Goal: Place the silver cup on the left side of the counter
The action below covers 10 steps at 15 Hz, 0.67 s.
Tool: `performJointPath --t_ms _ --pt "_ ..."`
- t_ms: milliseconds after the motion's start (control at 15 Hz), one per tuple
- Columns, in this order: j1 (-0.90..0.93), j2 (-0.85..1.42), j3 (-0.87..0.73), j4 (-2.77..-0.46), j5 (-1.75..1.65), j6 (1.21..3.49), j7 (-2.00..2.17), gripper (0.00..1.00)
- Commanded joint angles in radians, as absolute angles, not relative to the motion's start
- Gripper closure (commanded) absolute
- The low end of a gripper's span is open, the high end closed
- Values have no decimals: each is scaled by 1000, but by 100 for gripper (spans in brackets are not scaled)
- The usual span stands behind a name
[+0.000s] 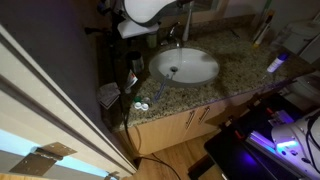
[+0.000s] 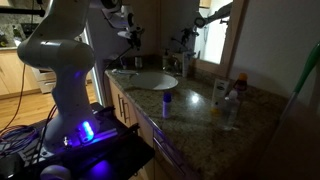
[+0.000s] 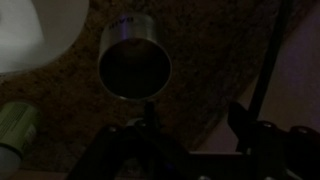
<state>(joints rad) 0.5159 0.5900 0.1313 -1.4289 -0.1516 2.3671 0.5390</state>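
Observation:
In the wrist view the silver cup (image 3: 135, 55) stands upright on the speckled granite counter (image 3: 70, 100), and I look into its dark mouth. My gripper (image 3: 195, 125) is open. Its two dark fingers sit below the cup in the picture, one close under the rim and one far to the right, with nothing between them. The cup is beside the white sink basin (image 3: 30, 30). In both exterior views the arm hangs over the dark counter corner next to the sink (image 1: 185, 65) (image 2: 150, 80), and in the first I can make out the cup there.
A greenish soap bottle (image 3: 12, 130) lies at the left edge of the wrist view. The chrome faucet (image 1: 178, 35) (image 2: 183, 45) stands behind the basin. Small bottles (image 2: 167, 103) (image 2: 230, 100) stand on the counter (image 2: 200, 125). Light wooden cabinet doors (image 1: 190, 120) are below.

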Motion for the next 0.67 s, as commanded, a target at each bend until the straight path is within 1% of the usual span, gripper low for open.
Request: performJointPath --t_ms 0,133,200,333,600 --pt "485 416 127 -1620 -142 2471 549 0" --pt "386 345 202 -1715 34 2516 443 0" --pt "474 453 140 -1554 -72 2452 522 0" --pt "456 425 147 -1574 -58 2453 506 0" --pt "472 445 146 -1566 -64 2453 516 0"
